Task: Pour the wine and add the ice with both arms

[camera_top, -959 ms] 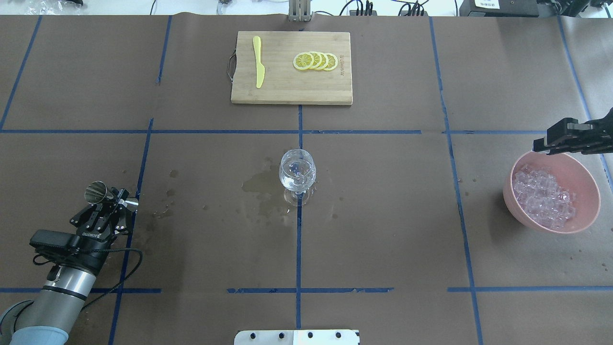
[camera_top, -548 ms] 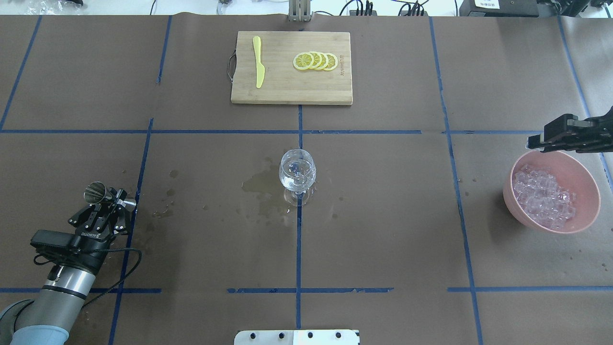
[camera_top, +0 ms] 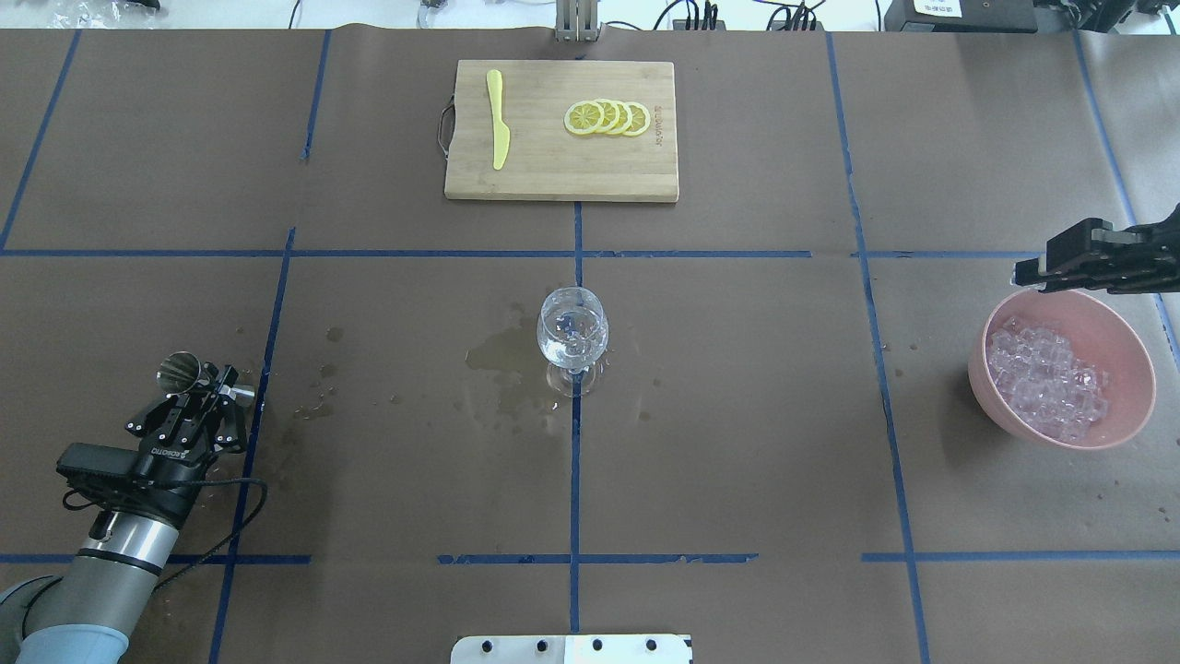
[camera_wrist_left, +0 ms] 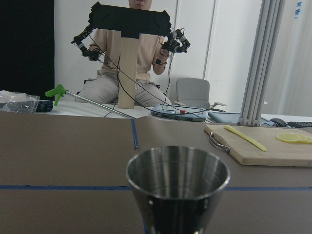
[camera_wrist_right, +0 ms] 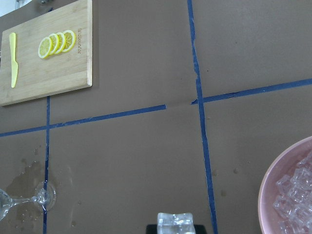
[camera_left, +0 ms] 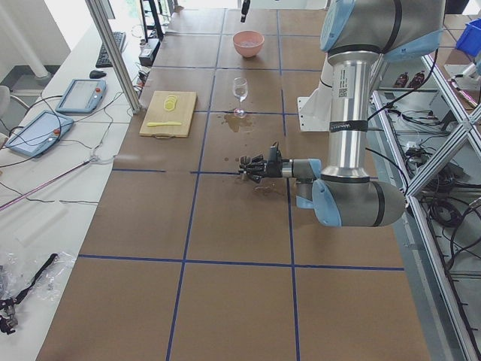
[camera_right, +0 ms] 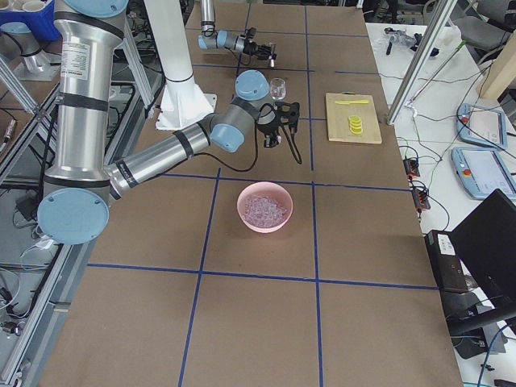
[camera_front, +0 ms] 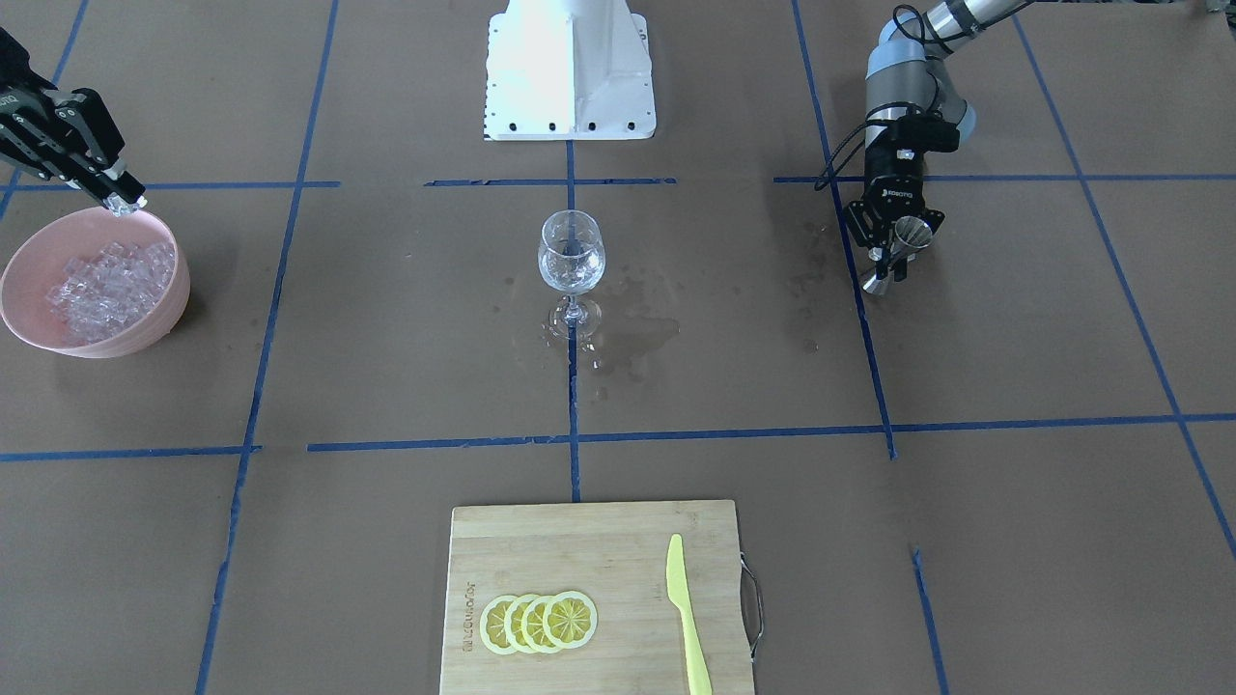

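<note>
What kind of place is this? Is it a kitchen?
Probably a robot lab, not a kitchen: robot arms work at a table marked with blue tape, and control tablets sit alongside.

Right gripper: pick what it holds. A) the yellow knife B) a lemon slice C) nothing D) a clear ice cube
D: the right wrist view shows a clear ice cube pinched at the tip of the right gripper, which the front-facing view places by the rim of the pink bowl.

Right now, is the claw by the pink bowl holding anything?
Holding: the right gripper is shut on an ice cube, seen between its fingertips in the wrist view.
</note>
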`<state>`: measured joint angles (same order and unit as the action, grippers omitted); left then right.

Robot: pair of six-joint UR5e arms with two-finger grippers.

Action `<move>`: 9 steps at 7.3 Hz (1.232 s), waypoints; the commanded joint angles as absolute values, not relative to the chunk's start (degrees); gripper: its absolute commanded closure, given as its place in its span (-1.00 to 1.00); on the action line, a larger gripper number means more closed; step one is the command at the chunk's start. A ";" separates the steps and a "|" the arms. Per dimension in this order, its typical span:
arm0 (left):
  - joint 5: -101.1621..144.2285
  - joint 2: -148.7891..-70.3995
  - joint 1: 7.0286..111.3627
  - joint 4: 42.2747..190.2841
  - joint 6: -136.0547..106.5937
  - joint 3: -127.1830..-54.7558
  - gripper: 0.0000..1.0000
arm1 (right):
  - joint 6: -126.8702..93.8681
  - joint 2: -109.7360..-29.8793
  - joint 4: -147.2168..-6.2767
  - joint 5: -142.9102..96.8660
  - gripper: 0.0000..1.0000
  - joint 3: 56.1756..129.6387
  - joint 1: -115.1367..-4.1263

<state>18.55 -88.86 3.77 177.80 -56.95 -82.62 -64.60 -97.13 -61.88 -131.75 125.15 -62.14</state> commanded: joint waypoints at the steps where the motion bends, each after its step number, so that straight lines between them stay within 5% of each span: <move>1: 18.54 -88.86 3.78 177.80 -56.87 -82.53 1.00 | -64.60 -97.21 -61.87 -131.75 1.00 125.07 -62.14; 2: 18.54 -88.68 3.78 177.80 -56.60 -82.53 0.56 | -64.60 -97.21 -61.87 -131.75 1.00 125.16 -62.14; 8: 18.63 -88.51 3.95 177.80 -54.06 -82.97 -0.25 | -64.60 -97.21 -61.87 -131.75 1.00 125.07 -62.14; 9: 18.81 -88.42 4.22 177.80 -51.70 -83.14 -0.88 | -64.60 -97.21 -61.87 -131.75 1.00 125.07 -62.14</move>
<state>18.65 -88.50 4.01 177.80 -53.66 -82.94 -64.60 -97.21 -61.88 -131.75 125.07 -62.14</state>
